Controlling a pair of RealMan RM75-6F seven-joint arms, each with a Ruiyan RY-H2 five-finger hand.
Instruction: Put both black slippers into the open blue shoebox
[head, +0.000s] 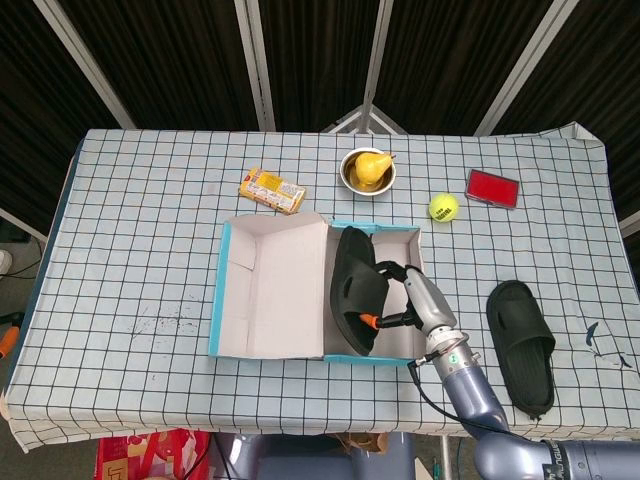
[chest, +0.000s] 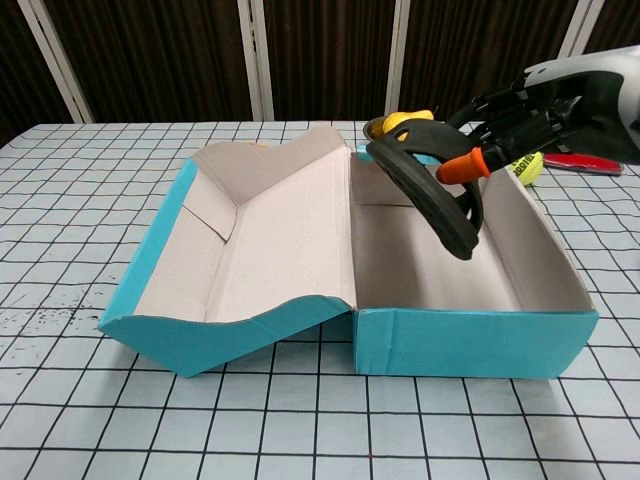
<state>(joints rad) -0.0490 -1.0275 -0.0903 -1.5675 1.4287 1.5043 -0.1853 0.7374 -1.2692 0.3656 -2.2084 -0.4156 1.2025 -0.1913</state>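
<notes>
Lying open: box (head: 272, 290), near the table's (head: 130, 250) front edge, lid flap at left.
Held slipper (head: 357, 287): tilted over the box's right compartment, above its floor.
Right hand (head: 405, 297): fingers clamped round that slipper.
Second slipper (head: 520, 342): flat near the front right corner.
Left hand: barely in view at the left edge.

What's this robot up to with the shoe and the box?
It's packing slippers. Its right hand holds one black slipper tilted above the open blue shoebox, not yet set down inside. The second slipper lies on the table to the box's right. The left hand is barely visible at the left edge.
</notes>
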